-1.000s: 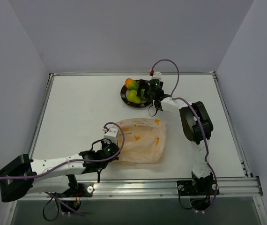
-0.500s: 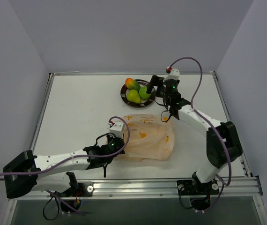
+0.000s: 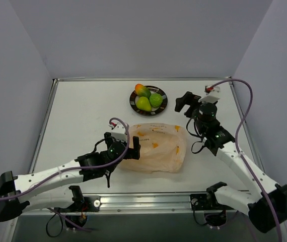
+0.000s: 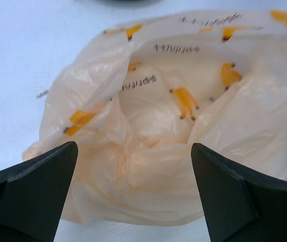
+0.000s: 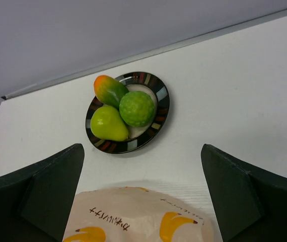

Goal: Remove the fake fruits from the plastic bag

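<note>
three fake fruits [image 5: 136, 108] on plate [image 5: 162, 98], plastic bag [image 3: 158, 147] mouth gaping

three fruits [image 5: 137, 108], one bag [image 3: 156, 146], one plate [image 5: 163, 103]

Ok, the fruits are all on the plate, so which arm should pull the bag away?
Probably left. Its open jaws face the mouth of the bag, right at its edge. The right arm has its jaws up by the plate, apart from the bag.

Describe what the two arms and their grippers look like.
Left arm and right arm: white tubular links, black joints, each trailing a purple cable. Left gripper and right gripper carry broad, matte black, wedge-shaped fingers.
</note>
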